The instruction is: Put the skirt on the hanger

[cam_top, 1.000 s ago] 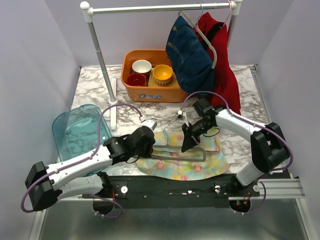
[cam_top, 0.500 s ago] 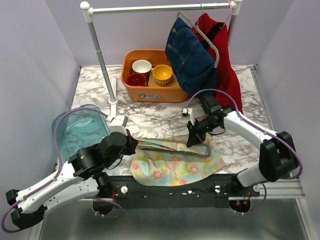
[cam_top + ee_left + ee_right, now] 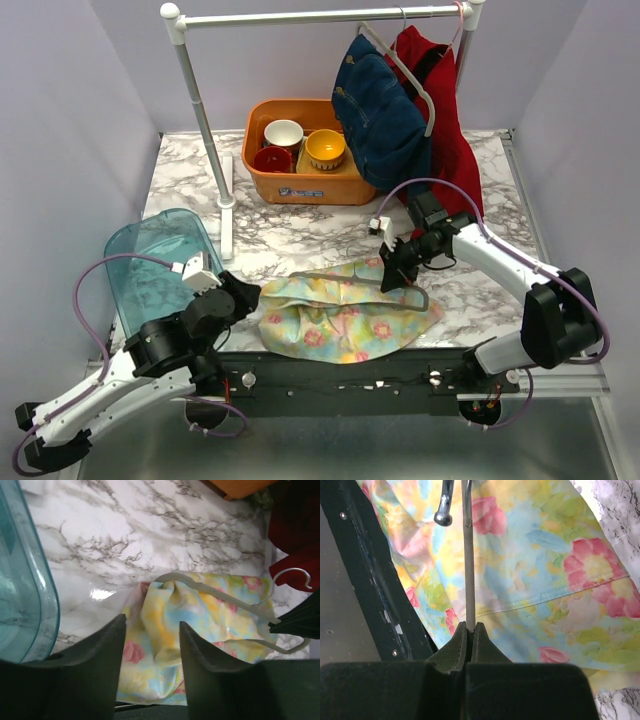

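skirt (image 3: 340, 318): floral, bunched flat on the counter (image 3: 300, 225), straight in front of the orange bin (image 3: 300, 180), at the counter's near edge
hanger (image 3: 235, 602): pale and thin, lying across the skirt's edge on the orange-bin side, hook pointing back toward the bin
hanger left end: at a raised fold of cloth; can't tell if it is inside the waistband or only on top
right fingers (image 3: 452, 650): pinched tight on the hanger's thin bar, in front and to the right of the orange bin
left fingers (image 3: 95, 670): apart, nothing between them, in front and to the left of the orange bin, just off the skirt's left edge, aimed at the fold
step (judged): skirt not yet on the hanger; the left side is probably lining up for a new grab at the cloth
skirt handling (judged): light, limp, no stiffness; it will sag and slide, so pinch the hem or waistband edge at the fold, not the flat middle
hanger handling (judged): stiff, light, smooth; it may swivel in a one-point pinch
risk (judged): a tug on the cloth drags the hanger along
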You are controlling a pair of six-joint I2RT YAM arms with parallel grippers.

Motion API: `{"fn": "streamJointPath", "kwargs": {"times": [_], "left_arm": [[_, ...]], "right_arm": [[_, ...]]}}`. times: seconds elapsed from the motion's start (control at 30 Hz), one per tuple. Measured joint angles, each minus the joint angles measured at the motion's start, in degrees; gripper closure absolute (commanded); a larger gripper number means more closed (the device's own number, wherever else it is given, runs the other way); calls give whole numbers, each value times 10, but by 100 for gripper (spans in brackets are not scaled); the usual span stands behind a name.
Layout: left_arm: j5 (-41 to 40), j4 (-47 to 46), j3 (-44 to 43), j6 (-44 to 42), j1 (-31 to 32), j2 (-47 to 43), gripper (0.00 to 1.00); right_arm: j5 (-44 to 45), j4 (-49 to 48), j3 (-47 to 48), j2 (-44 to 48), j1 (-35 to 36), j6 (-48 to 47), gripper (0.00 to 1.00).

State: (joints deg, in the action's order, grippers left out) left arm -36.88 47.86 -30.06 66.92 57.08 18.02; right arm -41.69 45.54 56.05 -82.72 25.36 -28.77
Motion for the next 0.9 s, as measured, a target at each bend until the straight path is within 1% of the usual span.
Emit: {"fn": "streamJointPath", "kwargs": {"times": [0.07,0.1,0.2,0.27,0.3,0.33,0.37,0.43,0.47,0.5,0.57,0.63,0.7,0.8,0.9], "left_arm": [[10,-17,-3,-28,0,-14,28],[17,-26,-9,-39,0,-18,27],[53,-45,-56,-112,0,-14,25],[90,-66,-115,-184,0,16,25],[121,-84,-142,-219,-1,40,25],[172,-118,-171,-272,-1,74,23],[181,-126,-185,-285,-1,99,23],[243,-165,-203,-339,5,178,23],[262,-183,-207,-373,17,218,23],[279,-199,-209,-405,45,261,23],[277,-216,-207,-461,103,342,23],[258,-233,-202,-540,168,419,23],[232,-250,-192,-606,214,477,25],[191,-277,-174,-668,235,521,26],[150,-308,-158,-699,238,550,28]], "right_arm": [[2,3,0,-2,-3,-2,99],[2,4,0,-2,-3,-3,99],[2,6,0,-3,-3,-5,99],[2,6,0,-6,-3,-7,99],[1,7,0,-9,-3,-9,99],[1,8,0,-12,-3,-9,99],[1,9,0,-14,-3,-11,99],[-1,10,0,-17,-3,-13,99],[-3,11,0,-17,-4,-16,99],[-4,12,0,-18,-3,-17,99],[-6,13,0,-18,-4,-20,99],[-8,14,0,-20,-4,-22,99],[-10,16,0,-23,-4,-24,99],[-12,18,2,-26,-4,-27,100],[-14,21,3,-31,-4,-28,100]]}}
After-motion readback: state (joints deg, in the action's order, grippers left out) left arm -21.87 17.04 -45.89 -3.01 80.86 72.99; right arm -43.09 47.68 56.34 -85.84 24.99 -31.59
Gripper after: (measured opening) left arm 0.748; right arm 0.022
